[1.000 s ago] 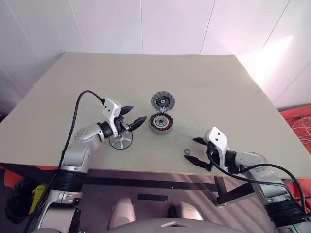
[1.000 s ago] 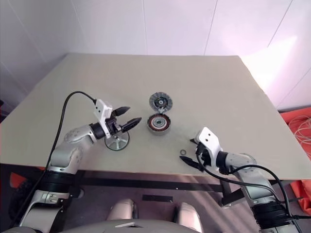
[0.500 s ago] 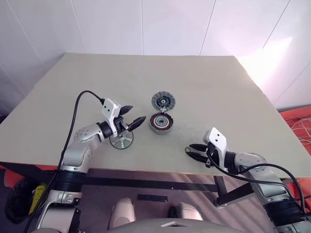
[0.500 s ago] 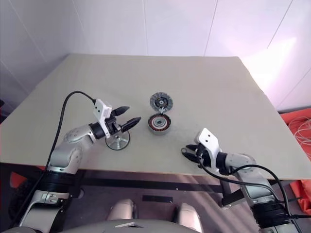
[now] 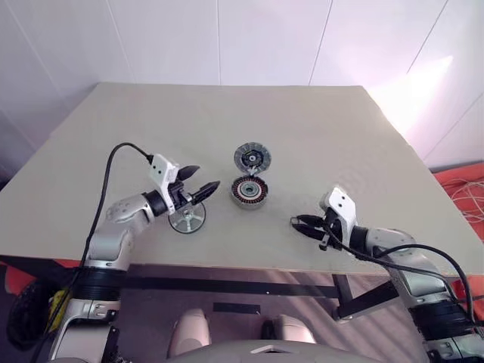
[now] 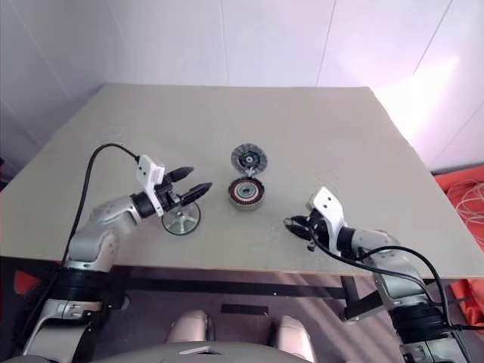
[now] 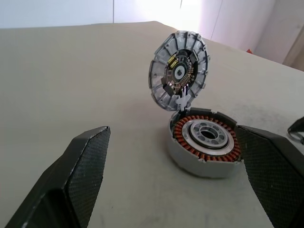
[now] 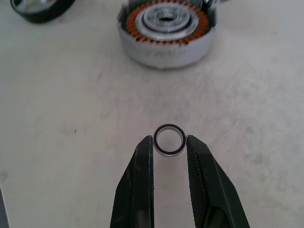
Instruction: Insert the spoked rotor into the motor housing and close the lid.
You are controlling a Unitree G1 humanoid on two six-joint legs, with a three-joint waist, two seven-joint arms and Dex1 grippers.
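While the right hand (image 8: 169, 142) pinches a small metal ring (image 8: 169, 139) between its fingertips above the desk (image 5: 302, 136), near the motor housing (image 5: 249, 192), the left hand (image 5: 198, 181) hangs wide open beside that housing. Its lid (image 5: 252, 157) stands raised, and the spoked rotor (image 5: 187, 220) lies under the left hand.

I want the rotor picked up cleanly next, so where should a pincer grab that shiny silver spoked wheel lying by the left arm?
Probably across the outer rim of the shiny silver spoked rotor, coming from above. It lies flat on the beige table, so only its rim edges offer opposing faces; the open left pincer hovers just over it.
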